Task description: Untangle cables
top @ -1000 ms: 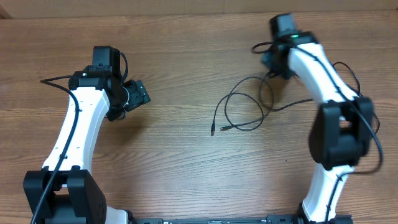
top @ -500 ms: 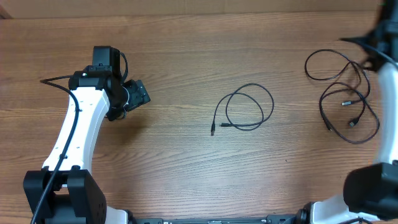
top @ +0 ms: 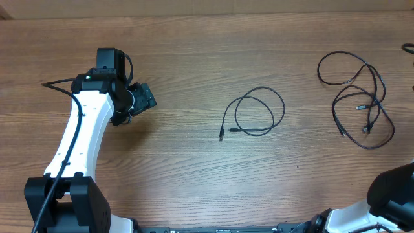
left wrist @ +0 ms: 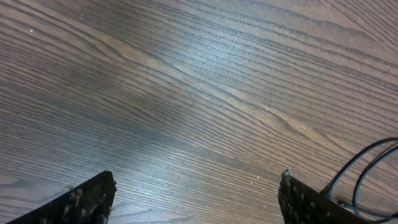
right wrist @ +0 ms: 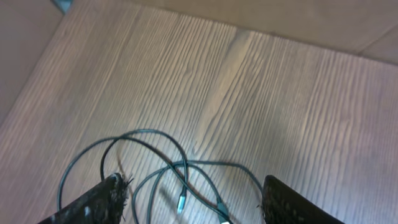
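Progress is partial, I'd say: one cable [top: 283, 111] lies alone mid-tabletop [top: 194, 52], but the right-hand bundle [top: 359, 107] is crossed over itself (two cords, maybe three). My left pincer [left wrist: 196, 205] and right pincer [right wrist: 191, 186] both gape wide, holding nothing.

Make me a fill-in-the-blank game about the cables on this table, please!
1. The table is made of ____.
2. The small cable loop and the bigger cable tangle lie apart, making ____ separate bunches.
3. The left gripper is open and holds ____.
4. Both bunches are coloured ____.

Missing words: wood, two, nothing, black.
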Tool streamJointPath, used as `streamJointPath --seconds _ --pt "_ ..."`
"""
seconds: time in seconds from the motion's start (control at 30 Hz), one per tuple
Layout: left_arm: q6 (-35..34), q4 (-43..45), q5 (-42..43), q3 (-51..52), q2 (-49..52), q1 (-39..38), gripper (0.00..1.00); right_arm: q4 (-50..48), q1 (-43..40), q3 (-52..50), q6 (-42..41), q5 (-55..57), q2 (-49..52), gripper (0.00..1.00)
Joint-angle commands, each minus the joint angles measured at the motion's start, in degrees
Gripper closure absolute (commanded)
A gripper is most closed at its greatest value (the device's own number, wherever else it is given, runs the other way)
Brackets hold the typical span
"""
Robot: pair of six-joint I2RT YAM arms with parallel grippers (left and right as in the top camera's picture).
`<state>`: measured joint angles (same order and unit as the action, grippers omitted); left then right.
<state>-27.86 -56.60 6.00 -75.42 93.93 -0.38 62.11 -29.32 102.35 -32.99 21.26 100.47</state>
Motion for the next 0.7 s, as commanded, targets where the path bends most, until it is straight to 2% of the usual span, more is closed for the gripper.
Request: streamJointPath --seconds 0.0,0.1,0.23,0.3,0.47,0.67 --pt "0.9 0.1 0.5 -1.3 -0.3 0.0 0.16 0.2 0.1 0.0 0.2 -5.2 1.2 0.31" --pt "0.9 0.1 0.5 -1.3 -0.3 0.0 0.16 0.2 0.6 0.0 5.0 -14.7 1.4 0.25" --pt "0.9 0.1 0.5 -1.3 -0.3 0.0 0.16 1.3 2.6 0.0 16.1 -28.9 1.4 0.07" --pt "0.9 0.1 0.5 -1.3 -0.3 0.0 0.16 2.8 4.0 0.0 21.4 -33.7 1.4 0.01" --pt "0.9 0.3 0.5 -1.3 -0.3 0.0 0.16 7.7 9.5 0.0 28.6 -36.6 1.4 0.0" --pt "0.9 0.3 0.4 -1.3 -0.3 0.0 0.16 12.9 17.8 -0.4 30.3 -36.3 1.4 0.0"
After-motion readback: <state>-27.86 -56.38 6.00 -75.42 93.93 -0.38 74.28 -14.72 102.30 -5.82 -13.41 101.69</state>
